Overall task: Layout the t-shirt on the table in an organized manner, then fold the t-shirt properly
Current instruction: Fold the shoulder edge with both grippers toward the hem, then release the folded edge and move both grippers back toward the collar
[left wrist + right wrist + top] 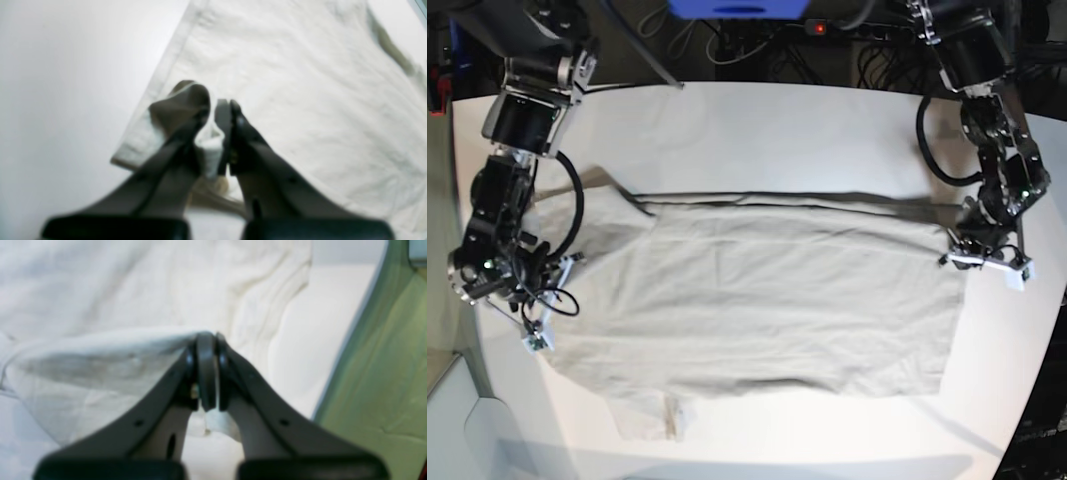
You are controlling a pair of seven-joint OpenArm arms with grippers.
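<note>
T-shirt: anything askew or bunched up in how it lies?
Mostly flat, but the t-shirt has a sleeve folded under at its near edge, and the far edge lies doubled over. Both hands pinch cloth at opposite ends.

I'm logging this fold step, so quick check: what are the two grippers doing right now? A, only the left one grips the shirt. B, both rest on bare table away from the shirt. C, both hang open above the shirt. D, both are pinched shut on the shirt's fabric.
D: the left gripper and the right gripper each have jaws closed on a pinch of the t-shirt.
</note>
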